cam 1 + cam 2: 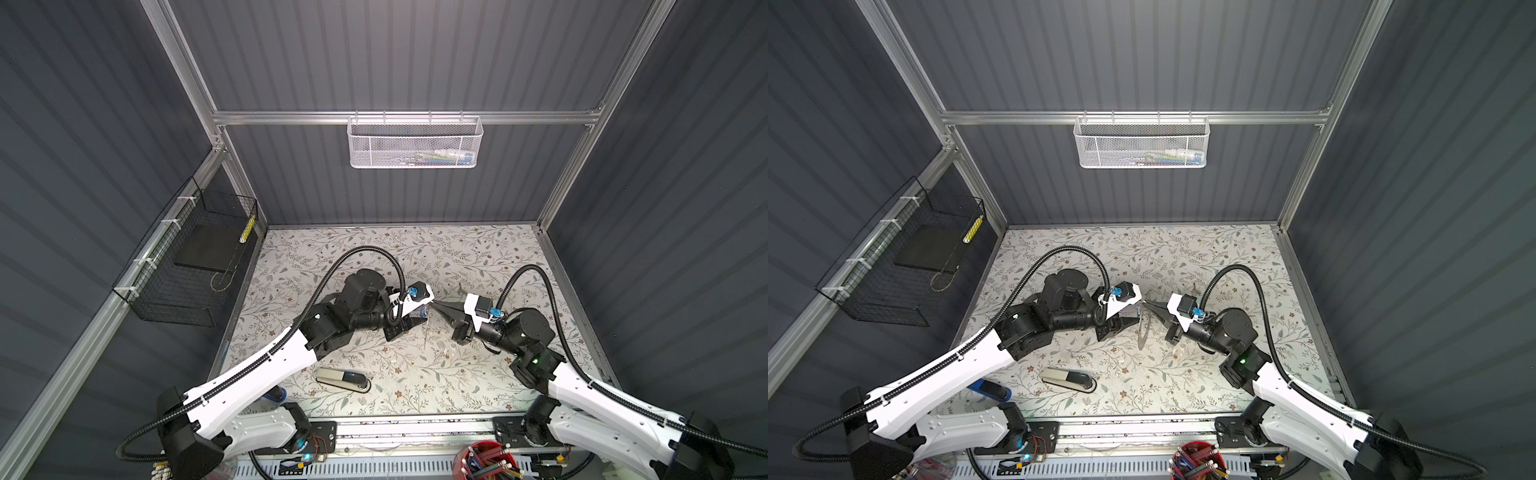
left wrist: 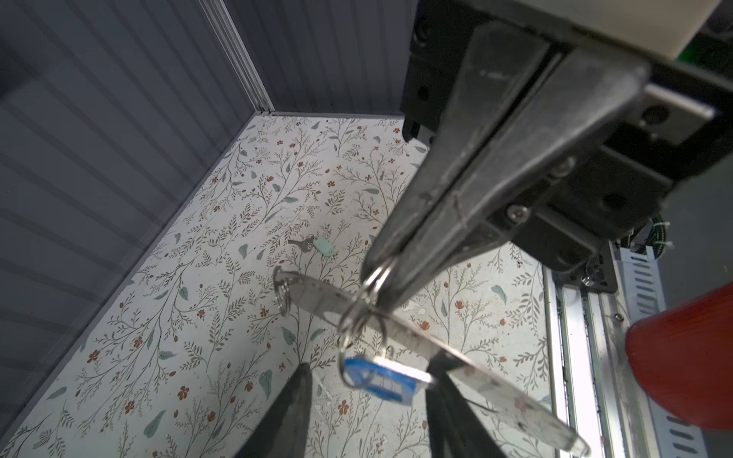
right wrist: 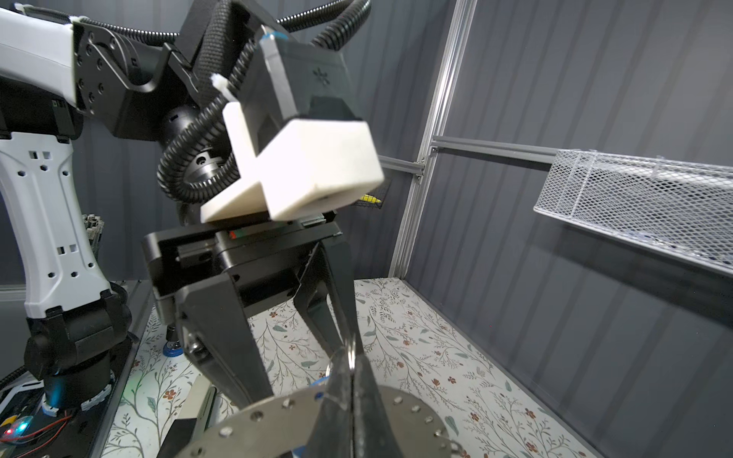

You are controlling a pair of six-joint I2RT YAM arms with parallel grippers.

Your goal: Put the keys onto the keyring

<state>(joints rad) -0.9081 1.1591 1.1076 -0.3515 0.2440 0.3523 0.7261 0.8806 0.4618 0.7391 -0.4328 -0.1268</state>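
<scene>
Right gripper (image 2: 380,273) is clamping tight on the split ring (image 2: 367,283) at the keyring (image 2: 317,295) band. Blue tag (image 2: 382,380) is dangling just below, between the left gripper's (image 2: 371,361) half-open, empty fingers.

Flat table surface (image 1: 457,374): white, printed with grey-green leaves and red-brown flowers.
Large thin metal keyring (image 3: 258,416): grey.
Blue-tagged small metal key (image 2: 380,378): tag bright blue.
Mint-tagged small metal key (image 2: 315,245): tag pale mint-green.

this is a robotics lab test cell: grey ribbed wall panels (image 1: 415,54), aluminium frame (image 1: 291,118), floral-papered tabletop (image 1: 457,386), robot arms (image 1: 257,365) bolted to a metal rail (image 1: 415,430).
</scene>
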